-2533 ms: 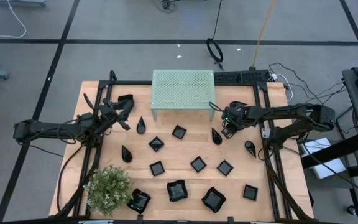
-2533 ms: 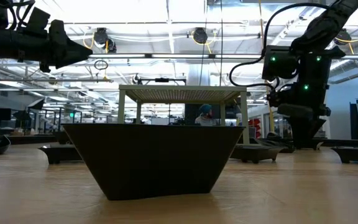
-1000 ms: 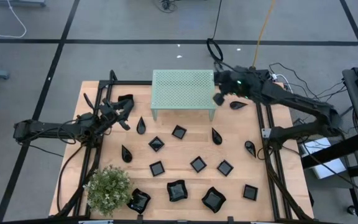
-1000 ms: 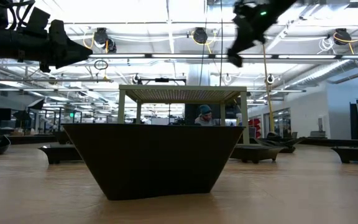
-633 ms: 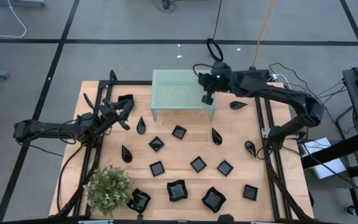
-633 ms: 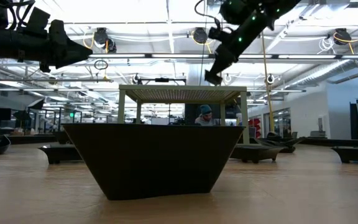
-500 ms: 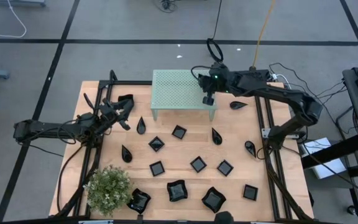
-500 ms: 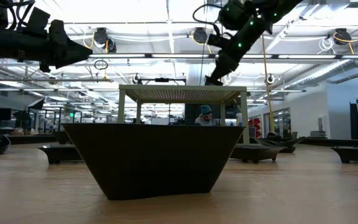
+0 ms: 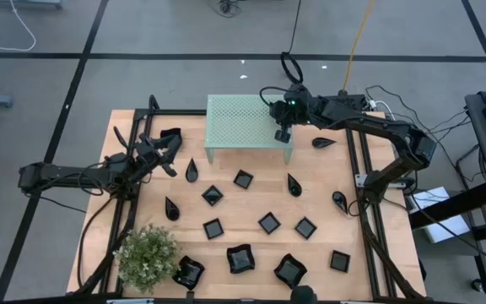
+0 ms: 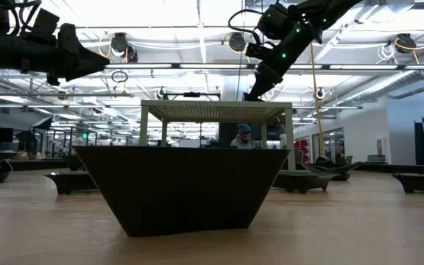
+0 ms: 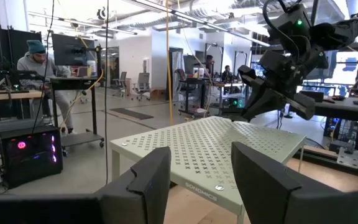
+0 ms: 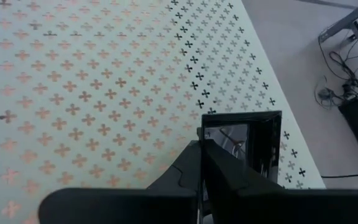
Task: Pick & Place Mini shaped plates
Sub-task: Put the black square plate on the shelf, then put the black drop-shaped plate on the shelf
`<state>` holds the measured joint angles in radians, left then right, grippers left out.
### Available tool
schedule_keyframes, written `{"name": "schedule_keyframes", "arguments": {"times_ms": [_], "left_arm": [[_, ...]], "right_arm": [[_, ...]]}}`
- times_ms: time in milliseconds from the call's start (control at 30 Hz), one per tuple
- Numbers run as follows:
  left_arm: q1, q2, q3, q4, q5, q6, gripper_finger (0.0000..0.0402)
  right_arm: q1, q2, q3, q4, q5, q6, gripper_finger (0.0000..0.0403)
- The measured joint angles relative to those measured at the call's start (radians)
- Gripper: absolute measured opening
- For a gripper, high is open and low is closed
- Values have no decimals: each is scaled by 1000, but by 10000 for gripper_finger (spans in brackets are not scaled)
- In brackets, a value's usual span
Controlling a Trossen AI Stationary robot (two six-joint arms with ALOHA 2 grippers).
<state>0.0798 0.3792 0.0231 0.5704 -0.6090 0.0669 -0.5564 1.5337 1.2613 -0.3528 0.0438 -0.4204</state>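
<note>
My right gripper [image 9: 283, 133] is over the right part of the mint-green perforated stand [image 9: 245, 118], shut on a small square black plate [image 12: 241, 134]. In the low view its tip [image 10: 253, 93] reaches the stand's top. Many other mini plates lie flat on the wooden table: teardrops [image 9: 294, 184], small squares [image 9: 268, 222] and wavy-edged ones [image 9: 240, 259]. One dish [image 10: 181, 188] fills the middle of the low view. My left gripper [image 9: 172, 152] waits open above the table's left part, its fingers [image 11: 148, 180] pointing at the stand. My right gripper pinches the square plate's near rim [image 12: 205, 138] between its two shut fingers. The fingers slant down from the table's right side. The plate lies nearly flat just at the stand's top; whether it rests on the top I cannot tell.
A green bushy plant [image 9: 148, 253] stands at the table's near left corner. A black frame [image 9: 363, 169] runs along the table's edges. Bare wood shows between the stand and the plates. A person [image 11: 36, 62] sits at a desk in the room behind.
My right gripper has carried the square plate from beyond the stand's right edge toward the table's left, over the stand, and has come up to the stand's top. The plates on the table have stayed where they were.
</note>
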Motion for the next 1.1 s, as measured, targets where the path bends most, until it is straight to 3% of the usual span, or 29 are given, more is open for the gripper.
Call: {"name": "schedule_keyframes", "arguments": {"times_ms": [167,467,733,900,1100], "left_arm": [[0,0,0,0,0,0,173],[0,0,0,0,0,0,173],[0,0,0,0,0,0,173],[0,0,0,0,0,0,173],[0,0,0,0,0,0,173]], "right_arm": [[0,0,0,0,3,55,18],[14,-8,0,1,4,82,98],[101,-184,0,-60,6,273,124],[174,-275,0,-267,5,550,115],[314,-289,-15,-619,4,842,111]]}}
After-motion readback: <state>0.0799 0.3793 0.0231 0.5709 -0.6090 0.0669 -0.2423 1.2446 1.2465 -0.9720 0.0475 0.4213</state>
